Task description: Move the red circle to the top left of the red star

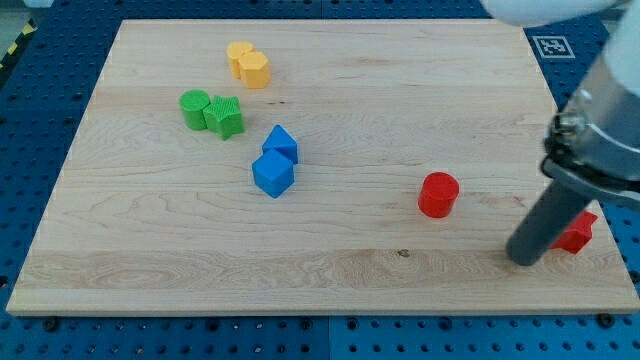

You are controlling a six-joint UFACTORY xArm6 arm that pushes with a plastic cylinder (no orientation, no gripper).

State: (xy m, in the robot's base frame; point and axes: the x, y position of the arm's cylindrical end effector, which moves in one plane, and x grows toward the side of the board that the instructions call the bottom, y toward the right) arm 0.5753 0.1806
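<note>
- Red circle (pixel 438 194): on the tabletop (pixel 350 270), left of and slightly above the red star (pixel 578 231), well apart; final placement judged unfinished.
- My tip (pixel 522 260): a plain rod tool, holding nothing, just left of the star.

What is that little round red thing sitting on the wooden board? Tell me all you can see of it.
The red circle is a short, upright cylinder block in plain glossy red, plastic by its look, with a flat round top. It stands on the wooden board toward the view's right, alone, nothing touching it. My tip rests to its lower right, apart from it. The red star, partly hidden behind the rod, lies further right. The blue blocks sit off to its left.
</note>
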